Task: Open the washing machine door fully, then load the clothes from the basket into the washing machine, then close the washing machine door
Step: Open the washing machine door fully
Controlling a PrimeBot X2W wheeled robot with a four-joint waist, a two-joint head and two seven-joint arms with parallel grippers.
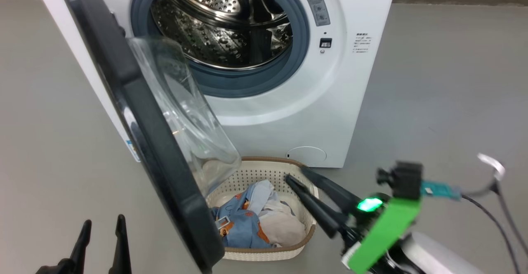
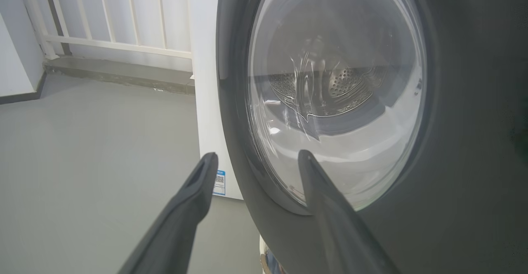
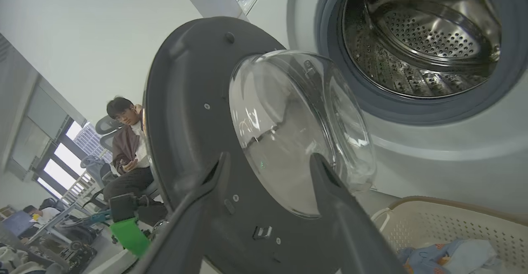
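1. The clothes [image 1: 247, 220], a blue bear-print piece and a white one, lie heaped in the basket [image 1: 264, 171] on the floor before the washing machine [image 1: 330, 113].
2. The right gripper [image 1: 295, 173] is moving fast at door height, fingers spread and empty. It should draw away rightward, clear of the basket.
3. The washing machine door [image 1: 152, 142] hangs open over the basket's left side.
4. The left gripper [image 1: 104, 220] sits spread and empty on the door's outer side.

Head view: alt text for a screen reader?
An open right gripper draws away to the right of a basket of clothes before a washing machine whose door stands open. The left gripper sits open at lower left.
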